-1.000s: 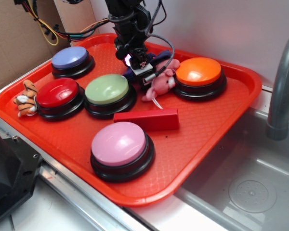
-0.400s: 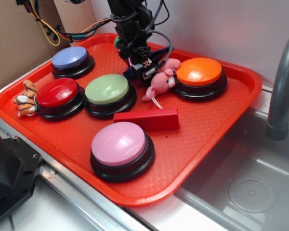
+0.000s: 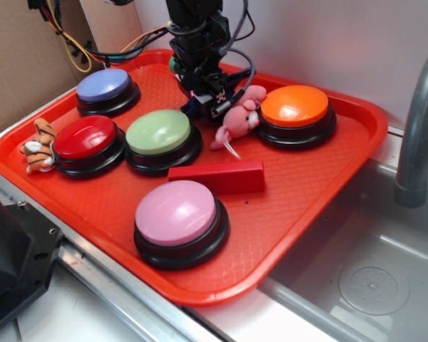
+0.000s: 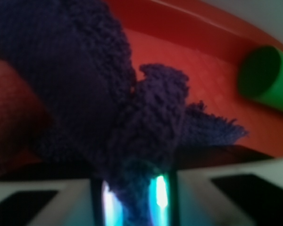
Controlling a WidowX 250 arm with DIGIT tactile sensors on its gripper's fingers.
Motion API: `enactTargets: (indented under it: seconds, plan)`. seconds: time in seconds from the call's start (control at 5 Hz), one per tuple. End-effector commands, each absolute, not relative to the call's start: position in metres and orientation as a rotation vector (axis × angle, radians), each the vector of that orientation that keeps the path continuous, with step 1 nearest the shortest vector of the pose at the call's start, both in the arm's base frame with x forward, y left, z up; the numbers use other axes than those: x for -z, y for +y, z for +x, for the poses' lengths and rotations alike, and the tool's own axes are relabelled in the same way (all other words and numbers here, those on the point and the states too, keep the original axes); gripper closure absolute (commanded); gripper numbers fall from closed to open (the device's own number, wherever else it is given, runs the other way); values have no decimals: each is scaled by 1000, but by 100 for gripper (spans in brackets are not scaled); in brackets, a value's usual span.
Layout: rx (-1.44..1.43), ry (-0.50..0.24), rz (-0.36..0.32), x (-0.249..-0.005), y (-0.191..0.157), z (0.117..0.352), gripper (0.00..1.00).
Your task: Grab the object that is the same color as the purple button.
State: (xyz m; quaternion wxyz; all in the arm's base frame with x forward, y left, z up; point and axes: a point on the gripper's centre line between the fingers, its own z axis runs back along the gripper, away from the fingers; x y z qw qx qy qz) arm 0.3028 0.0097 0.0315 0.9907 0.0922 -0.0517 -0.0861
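Since a second ago the gripper point(image 3: 203, 96) has stayed in about the same place just above the tray point(image 3: 321, 178), while every button and toy sits where it was. Nearest the wrist lens, the jaws stand closed on the object point(image 4: 132, 141), a dark purple knitted cloth whose bunched fold is pinched between the two pale glowing pads, with loose folds ballooning up and left and a frayed corner sticking out to the right. It looks very light and limp, with no stiffness to hold its shape, so it will sag and swing rather than slip as a hard thing would; the knit gives the pads plenty of friction. My judgement is that a gathered fold like this one is the right place to hold it, since a single thin edge could pull free. Beyond it lies the red tray floor, then a green cylinder point(image 4: 264, 77) near the far rim. In the exterior view the cloth hangs under the arm just left of the pink plush toy point(image 3: 237, 122), with the purple button point(image 3: 104, 85) well apart to the left
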Motion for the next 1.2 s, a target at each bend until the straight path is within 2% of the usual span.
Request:
enactTargets:
  seconds: [0.0,0.2,0.4,0.6,0.8,1.0]
  plan:
    - [-37,-106,228,-111,-6,297,100]
    - [-72,-64,133,-143,-8,273,100]
    - [-97,-5,38,-165,-4,239,100]
    - [-103,44,-17,-173,0,215,100]
    - [-173,20,-72,-178,-1,180,100]
    - [-224,90,-97,-171,1,165,100]
